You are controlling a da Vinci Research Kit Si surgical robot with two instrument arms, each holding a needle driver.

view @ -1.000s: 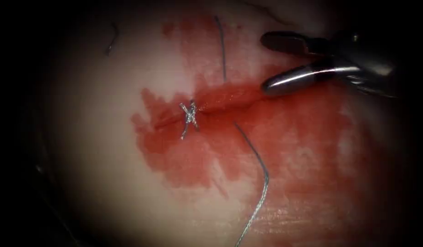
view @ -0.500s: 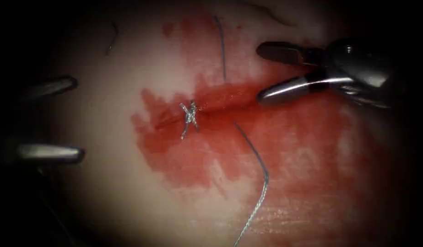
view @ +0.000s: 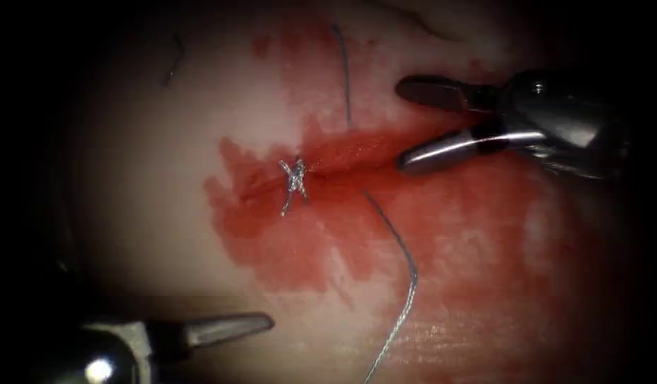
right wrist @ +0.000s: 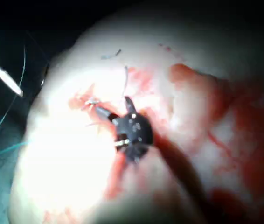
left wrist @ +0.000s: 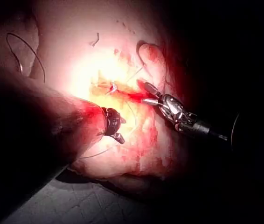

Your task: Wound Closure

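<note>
Landmark = knot (view: 294,176), tied across the cut (view: 343,158) in the tissue (view: 143,178), amid red fluid (view: 286,242). Right tool (view: 403,124) sits right of knot, jaws wide apart w/ nothing between; lower jaw tip at the cut's right end. Left tool (view: 261,323) lies below-left of knot, off the cut, one jaw visible; can't tell its gape or hold. Thread (view: 407,277) runs from just right of knot downward; another strand (view: 345,71) above knot. Needle not made out.

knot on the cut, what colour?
Silvery grey knot, against the red fluid; clearest in the endoscope view.
</note>
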